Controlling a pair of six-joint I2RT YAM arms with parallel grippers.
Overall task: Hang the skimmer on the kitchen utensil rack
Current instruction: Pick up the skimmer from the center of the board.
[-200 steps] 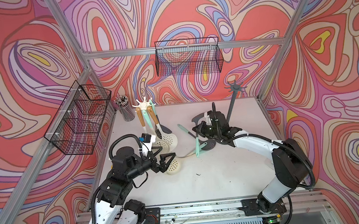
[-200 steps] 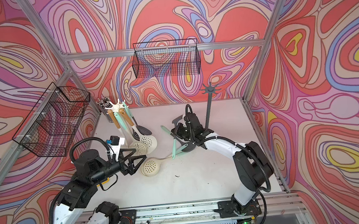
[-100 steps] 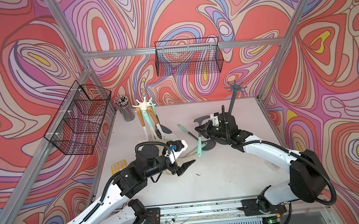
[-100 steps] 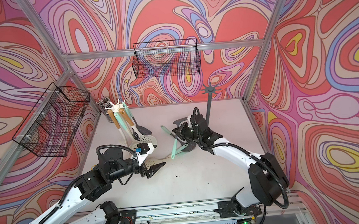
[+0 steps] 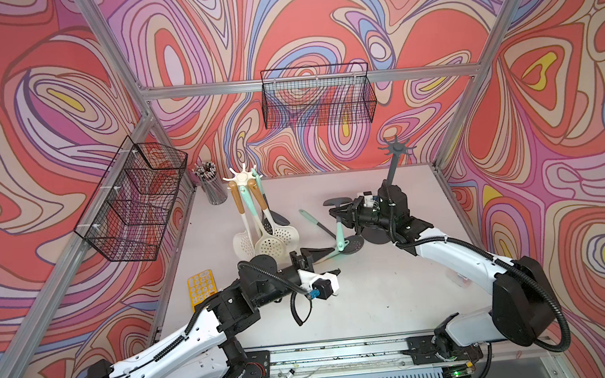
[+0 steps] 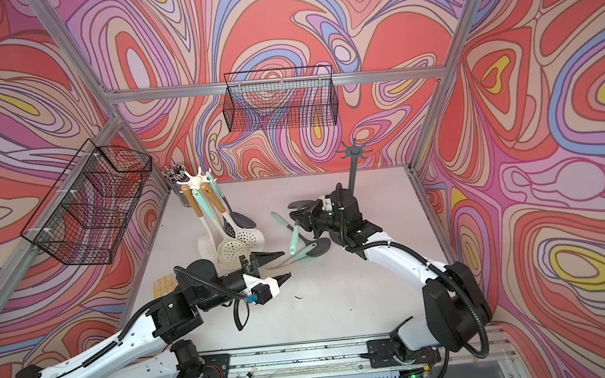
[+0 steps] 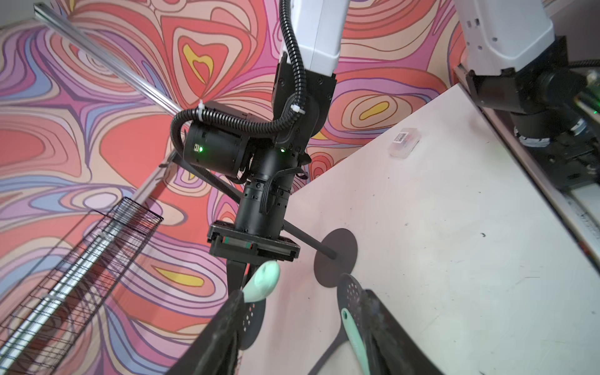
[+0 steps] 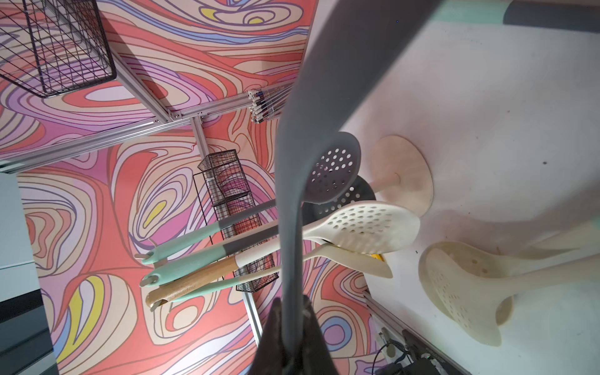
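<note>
The right tool (image 5: 338,219) is pressed together on the thin grey stem of a grey skimmer (image 5: 335,203) with a mint handle. In the right wrist view the stem sits tight between the two fingers (image 8: 272,328). The tool holds this skimmer up off the worktop (image 5: 376,295), near the middle from left to right. Its round head points to the far side and its handle end points to the near side. It is just left of the dark rack (image 5: 395,148), which stands at the far right, and it is not on a hook. A second skimmer (image 5: 353,246) lies flat on the worktop, just near of the held one. Its mint handle runs toward the far left. The left tool's fingers are spread apart, with the held skimmer's handle end close to one finger. I cannot tell if they touch it. At the far left stands a white rack (image 5: 242,176) with more skimmers hanging from it. A cup of pens (image 5: 214,189) stands in the far left corner.
</note>
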